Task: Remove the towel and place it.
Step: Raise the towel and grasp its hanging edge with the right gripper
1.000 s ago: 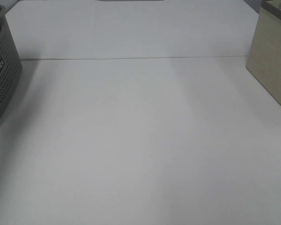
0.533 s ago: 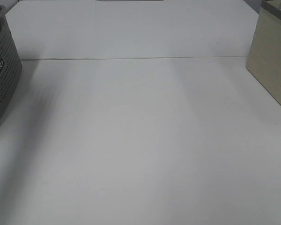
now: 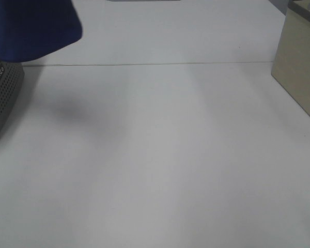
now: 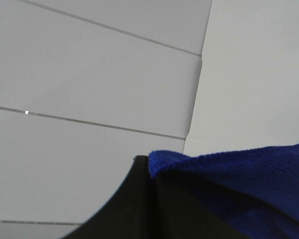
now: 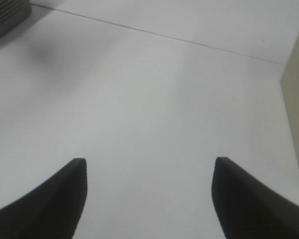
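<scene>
The left gripper (image 4: 148, 172) is clamped closed on a fold of the towel (image 3: 31, 26). The towel hangs raised at the far-left corner, and in the high view its lower edge overlaps the top of the grey perforated basket (image 3: 2, 98). The right gripper (image 5: 149, 164) has its jaws spread wide with nothing between them, above the white table (image 3: 160, 155). A beige box (image 3: 299, 72) stands at the right edge, and bare tabletop runs between basket and box.

Plush cloth towel (image 3: 33, 26), perforated plastic basket (image 3: 1, 98), smooth matt table (image 3: 155, 155)
</scene>
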You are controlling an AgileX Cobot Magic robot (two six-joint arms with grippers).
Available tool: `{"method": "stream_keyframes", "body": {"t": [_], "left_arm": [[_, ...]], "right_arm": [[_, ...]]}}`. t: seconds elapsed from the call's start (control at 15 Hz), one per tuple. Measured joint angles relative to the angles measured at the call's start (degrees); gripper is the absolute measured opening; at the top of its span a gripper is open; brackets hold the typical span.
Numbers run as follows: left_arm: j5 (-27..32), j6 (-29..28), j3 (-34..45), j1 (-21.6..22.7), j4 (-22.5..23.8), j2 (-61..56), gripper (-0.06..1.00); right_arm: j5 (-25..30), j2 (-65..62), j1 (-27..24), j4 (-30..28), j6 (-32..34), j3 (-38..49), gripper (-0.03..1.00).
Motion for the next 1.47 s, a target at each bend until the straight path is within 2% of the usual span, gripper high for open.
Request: {"method": "stream_keyframes", "body": {"t": [0.13,0.2,0.47,0.53,0.67,0.73,0.87,1.0,1.07,1.27,1.47], "left_arm": [[-0.29,0.00,0.00,-3.90,0.06,1.09,0.00],[-0.40,0.00,0.00,-5.79,0.23,1.78,0.00],[-1.26,0.00,0.00,-12.43,0.34,3.27,0.00],[-1.60,0.00,0.00,-14.21,0.34,3.61,0.00],[-1.60,0.00,0.00,-15.70,0.23,4.18,0.00],[-1.60,0.00,0.00,-16.27,-0.17,4.58,0.00],[-1.66,0.00,0.00,-16.33,-1.20,5.27,0.00],[-1.66,0.00,0.00,-16.33,-2.46,5.90,0.00],[-2.12,0.00,0.00,-16.33,-3.67,6.42,0.00],[-3.44,0.00,0.00,-16.33,-4.24,6.65,0.00],[-3.78,0.00,0.00,-16.33,-4.24,6.65,0.00]], "right_arm": [[-2.12,5.67,0.00,8.25,-9.85,0.00,0.70],[-3.15,9.68,0.00,14.09,-17.02,0.00,0.70],[-3.04,30.08,0.00,39.76,-50.88,0.00,0.70],[-0.63,38.27,0.00,48.53,-62.34,0.00,0.70],[5.56,49.33,0.00,59.99,-75.57,0.00,0.70],[9.68,54.32,0.00,63.60,-80.50,-0.17,0.70],[15.30,61.99,0.17,65.26,-85.03,-1.43,0.70],[17.30,70.36,2.92,65.89,-86.23,-5.04,0.70],[16.56,76.72,8.37,66.12,-86.23,-9.74,0.70],[13.06,83.65,13.92,66.12,-84.22,-16.84,0.70],[12.55,88.46,18.16,66.29,-83.19,-22.40,0.70]]}}
